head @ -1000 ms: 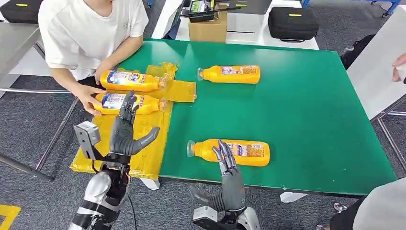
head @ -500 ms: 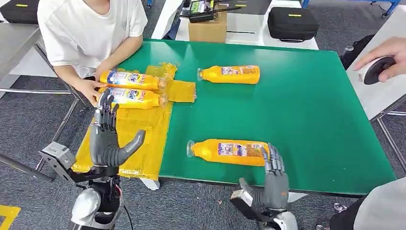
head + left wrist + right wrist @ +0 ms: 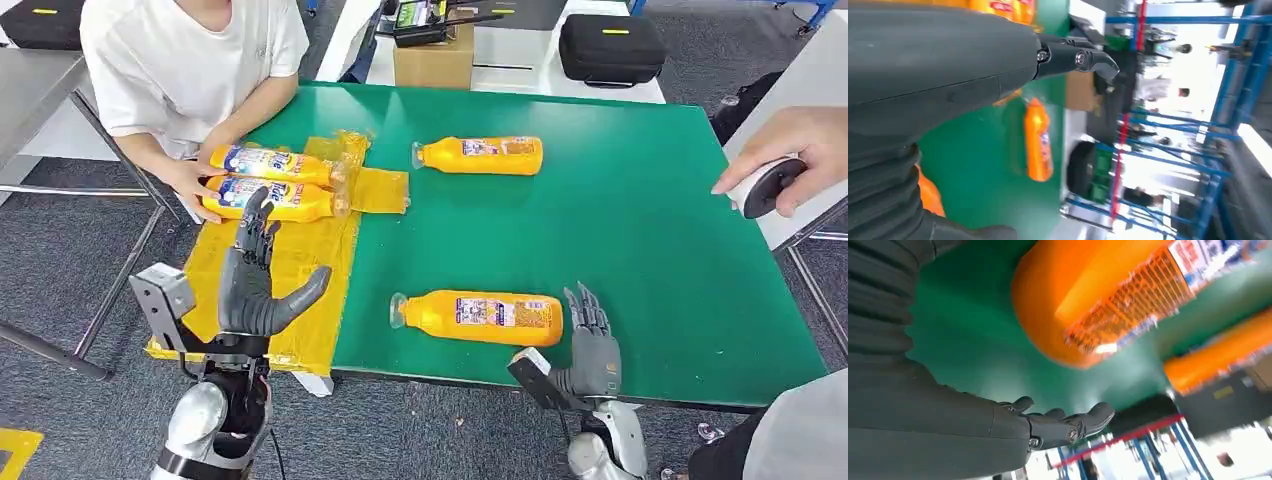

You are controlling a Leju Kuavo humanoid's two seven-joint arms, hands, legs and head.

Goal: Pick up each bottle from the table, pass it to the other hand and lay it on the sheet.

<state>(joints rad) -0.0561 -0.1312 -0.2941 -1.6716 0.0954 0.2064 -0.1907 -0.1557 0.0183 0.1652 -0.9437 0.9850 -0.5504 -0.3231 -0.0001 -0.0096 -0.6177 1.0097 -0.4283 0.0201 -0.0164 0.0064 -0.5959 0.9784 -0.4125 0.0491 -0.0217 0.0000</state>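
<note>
An orange bottle (image 3: 482, 316) lies on its side near the front edge of the green table (image 3: 640, 240); the right wrist view shows its base (image 3: 1088, 305) close up. My right hand (image 3: 592, 345) is open, fingers spread, just right of that bottle's base and apart from it. A second orange bottle (image 3: 480, 155) (image 3: 1039, 140) lies farther back. Two more bottles (image 3: 268, 180) rest on the yellow sheet (image 3: 290, 270) at the left. My left hand (image 3: 255, 285) hovers open above the sheet.
A person in a white shirt (image 3: 190, 60) sits at the back left, with a hand (image 3: 185, 180) on the bottles on the sheet. Another person's hand (image 3: 790, 150) holds a dark object at the right edge. A cardboard box (image 3: 434, 60) and black case (image 3: 610, 45) stand behind.
My right hand has swung from the middle of the near bottle to beside its base on the right. My left hand stayed near the sheet's bottles, which the person shifted.
</note>
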